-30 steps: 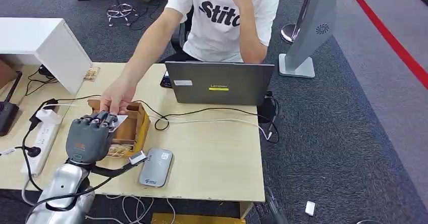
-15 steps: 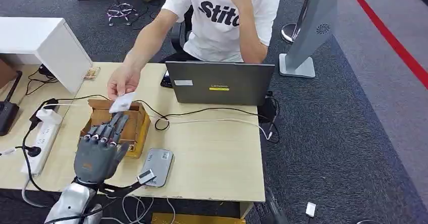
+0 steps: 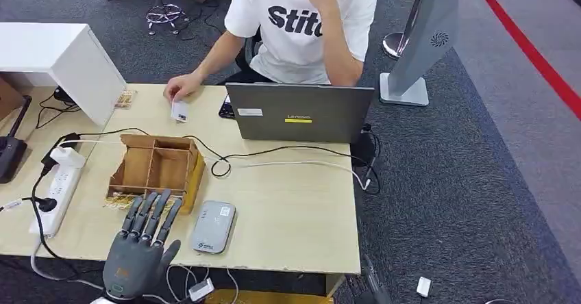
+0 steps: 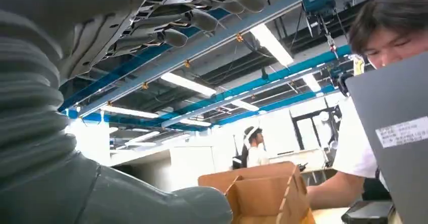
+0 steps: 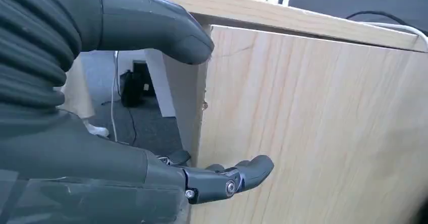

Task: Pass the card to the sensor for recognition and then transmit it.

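Fingers (image 3: 152, 211) of the left hand (image 3: 137, 252) spread apart, holding nothing.

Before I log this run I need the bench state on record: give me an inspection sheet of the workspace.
Surface: light wooden table, bare toward its right.
Job's things: card in the person's hand at the far edge; grey sensor flat near the front edge.
Clutter: wooden divider box, laptop, power strip.
Hands: left hand empty, fingers spread, at the front edge; right hand empty beside the table's side panel.
Cables: black and white leads run across the table.
Surroundings: grey carpet, standing display.
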